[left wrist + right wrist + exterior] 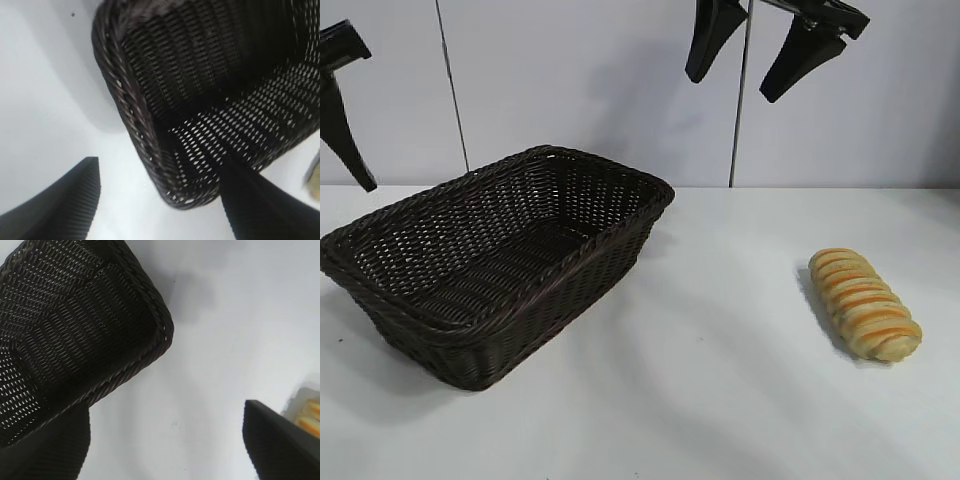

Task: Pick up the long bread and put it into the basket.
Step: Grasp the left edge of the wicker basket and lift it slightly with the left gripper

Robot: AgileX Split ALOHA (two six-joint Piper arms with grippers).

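On the white bench (720,400), the long bread (864,304) lay well right of the empty basket (380,262). My right claw (763,50) hung above, fingers spread wide; my left claw (342,100) too. I judged approaching crosswise over the loaf's middle best.

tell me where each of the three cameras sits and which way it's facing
Exterior view: in front of the table, level, facing the basket, the long bread, both raised open grippers, left gripper and right gripper.
Left wrist view: on the left arm, looking down at a basket corner between its own fingers.
Right wrist view: on the right arm, looking down between its fingers.
All three views share the basket.
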